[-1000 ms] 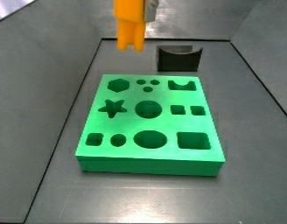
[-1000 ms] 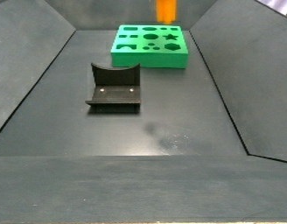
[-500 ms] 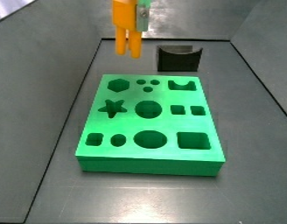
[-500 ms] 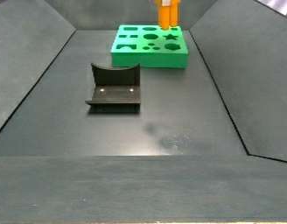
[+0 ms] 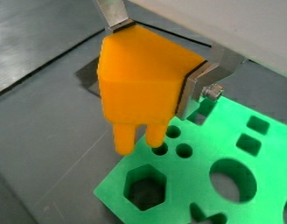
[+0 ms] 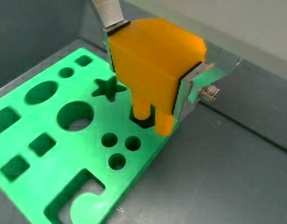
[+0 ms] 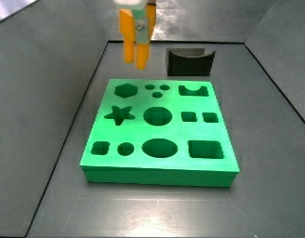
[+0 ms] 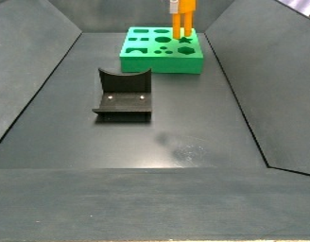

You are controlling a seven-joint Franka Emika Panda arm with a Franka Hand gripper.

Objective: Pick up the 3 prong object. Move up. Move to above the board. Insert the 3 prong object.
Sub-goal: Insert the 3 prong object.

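Since a sec ago we've turned the 3 prong object [image 7: 137,35]: in a side view it went from broad face to showing its prongs, and in a side view [image 8: 181,18] it has dropped lower over the board [image 7: 159,129]. We read that as lining the prongs up w/ the three small holes [image 6: 120,149] near the board's far edge. The hand [image 5: 152,66] is clamped on the orange block, silver fingers [image 6: 199,77] pressing its sides, prongs pointing straight down. The piece hangs above the board's back edge, not touching it; in both wrist views the prongs sit near, but not yet over, the holes. The fixture [image 8: 124,94] stands well apart on the table [image 8: 183,142].
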